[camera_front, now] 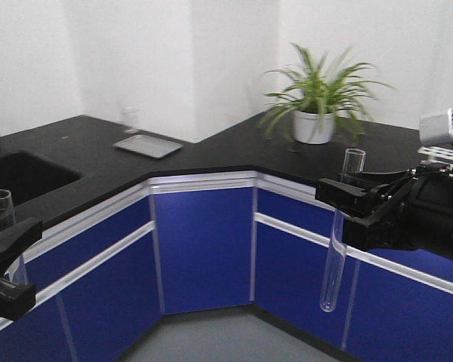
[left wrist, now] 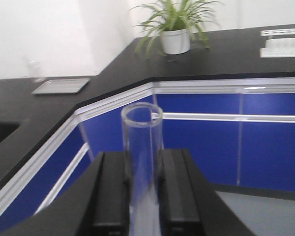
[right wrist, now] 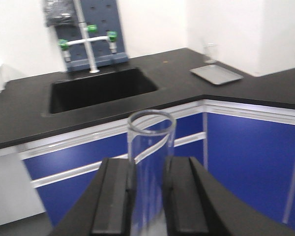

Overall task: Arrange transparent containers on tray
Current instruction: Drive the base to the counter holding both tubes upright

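Holds one glass test tube in each claw. Clamps the left gripper (left wrist: 142,199) round the left test tube (left wrist: 142,142) just under its flared rim, and the right gripper (right wrist: 147,201) the same way round the right test tube (right wrist: 150,147). Holds both upright, rim up, long axis vertical, with the round bottom of the right one hanging well below the jaws in the front view.

Finds no yellow tray in any view, so cannot tell which way the target lies from either claw. Shows only a flat grey tray (camera_front: 147,145) on the black countertop (camera_front: 234,147) at the inner corner, well apart from both tubes, ahead and left of centre, probably nearer the left arm.

Calls, most likely, for tipping each tube from vertical to level before laying it down, and for a low, slow release, since round glass probably rolls.
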Robot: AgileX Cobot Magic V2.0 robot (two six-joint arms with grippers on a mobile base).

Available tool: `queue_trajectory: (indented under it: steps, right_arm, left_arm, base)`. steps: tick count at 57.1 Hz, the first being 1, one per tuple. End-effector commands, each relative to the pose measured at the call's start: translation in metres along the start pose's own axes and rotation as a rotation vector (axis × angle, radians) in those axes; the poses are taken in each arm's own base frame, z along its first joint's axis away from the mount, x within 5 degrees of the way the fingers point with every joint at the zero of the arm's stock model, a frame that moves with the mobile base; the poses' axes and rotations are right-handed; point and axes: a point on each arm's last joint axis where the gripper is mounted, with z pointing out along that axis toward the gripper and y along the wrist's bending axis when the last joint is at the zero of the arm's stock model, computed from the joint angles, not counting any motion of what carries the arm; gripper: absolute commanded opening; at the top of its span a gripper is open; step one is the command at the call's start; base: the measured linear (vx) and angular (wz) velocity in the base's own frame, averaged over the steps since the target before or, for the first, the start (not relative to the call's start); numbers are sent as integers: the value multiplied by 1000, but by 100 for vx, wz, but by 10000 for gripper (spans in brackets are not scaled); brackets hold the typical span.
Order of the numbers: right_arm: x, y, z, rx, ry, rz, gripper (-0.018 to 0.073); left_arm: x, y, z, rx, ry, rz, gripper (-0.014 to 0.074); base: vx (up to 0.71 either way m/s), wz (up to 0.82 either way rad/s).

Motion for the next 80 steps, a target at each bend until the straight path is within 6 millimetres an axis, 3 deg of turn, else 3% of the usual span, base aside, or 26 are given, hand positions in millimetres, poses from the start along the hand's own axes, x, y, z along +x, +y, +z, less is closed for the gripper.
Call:
queue_trajectory:
  steps: [1, 40, 80]
  right_arm:
    - [-13, 1, -8, 24, -43, -38, -11]
    - [-13, 1, -8, 24, -43, -38, -11]
    - [-13, 1, -8, 29, -44, -38, -11]
  left_arm:
    - [-16, -3, -4, 27, -104, -11, -1]
    - [-16, -3, -4, 27, -105, -11, -1]
    - [-16, -3, -4, 27, -106, -11, -1]
  base:
    - [-21, 57]
    - [-8, 67]
    - [23, 56]
